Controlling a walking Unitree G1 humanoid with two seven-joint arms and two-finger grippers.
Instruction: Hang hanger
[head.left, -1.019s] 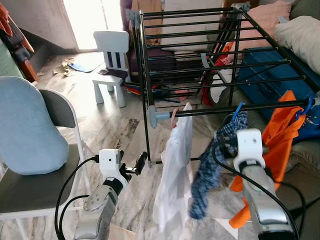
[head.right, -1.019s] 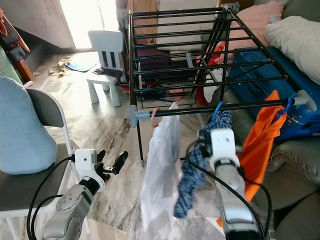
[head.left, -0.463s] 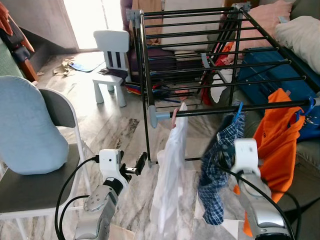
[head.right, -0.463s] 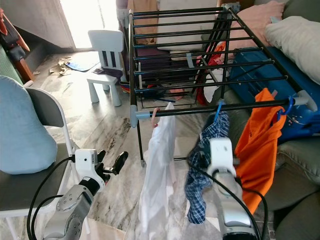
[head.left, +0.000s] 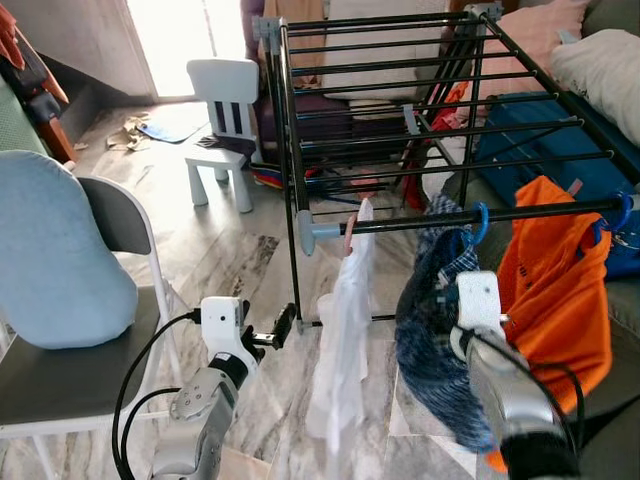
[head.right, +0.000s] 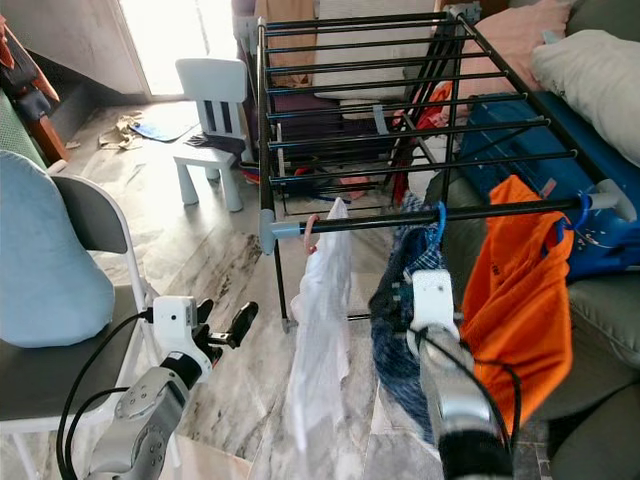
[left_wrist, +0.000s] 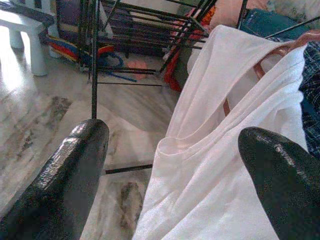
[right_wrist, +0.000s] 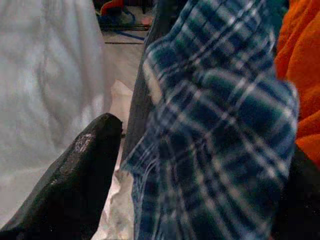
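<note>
A blue plaid shirt hangs from a blue hanger hook that sits over the front rail of the black drying rack. My right wrist is right in front of the shirt. My right gripper stands open, its fingers wide apart with plaid cloth between them. To the shirt's left a white garment hangs on a pink hanger. An orange garment hangs to its right. My left gripper is open and low, left of the white garment.
A folding chair with a light blue cushion stands at the left. A white child's chair is behind it near the rack. A blue case and a sofa with pillows are at the right. Marble floor lies in front of the rack.
My right arm has come down with the plaid shirt, which now hangs straighter. The orange garment has swung. My left arm has barely moved.
</note>
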